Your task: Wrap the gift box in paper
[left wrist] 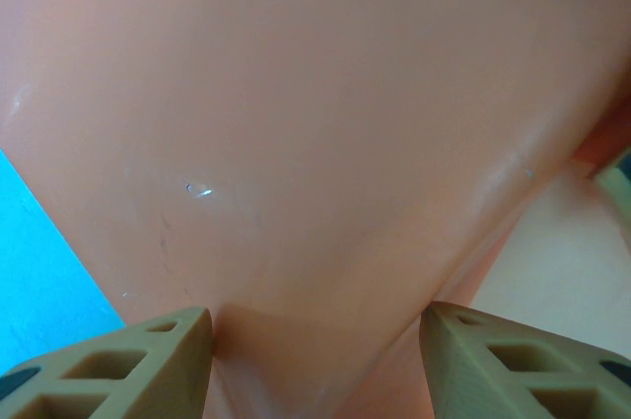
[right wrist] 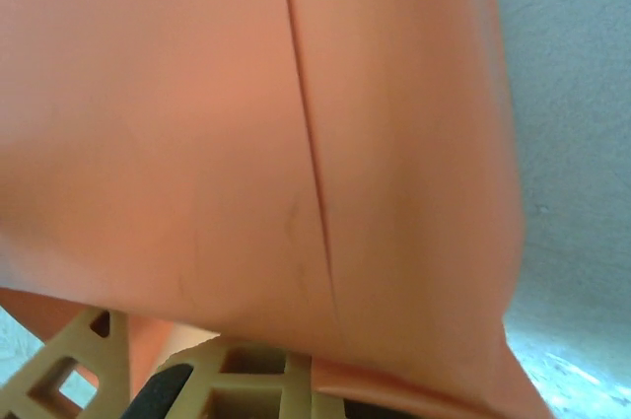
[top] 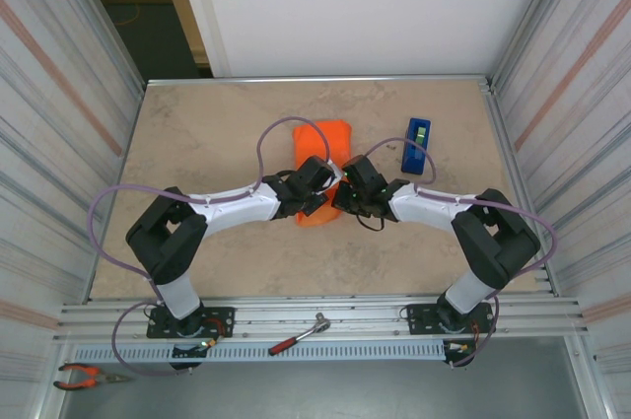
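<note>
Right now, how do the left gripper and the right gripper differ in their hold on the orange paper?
The left gripper has its fingers well apart, the paper filling the gap; the right gripper is shut, a strip of paper pinched between its fingers. Whether the left gripper clamps anything I cannot tell; the right gripper looks to be gripping. Both are at the paper's near end.

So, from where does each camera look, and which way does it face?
Top: above and behind, looking down at the table; left arm and right arm meet over the paper.
Left wrist: on that wrist, facing the paper close up; two fingers apart.
Right wrist: likewise, facing creased paper; fingers shut.
Shared: all see the orange paper.
</note>
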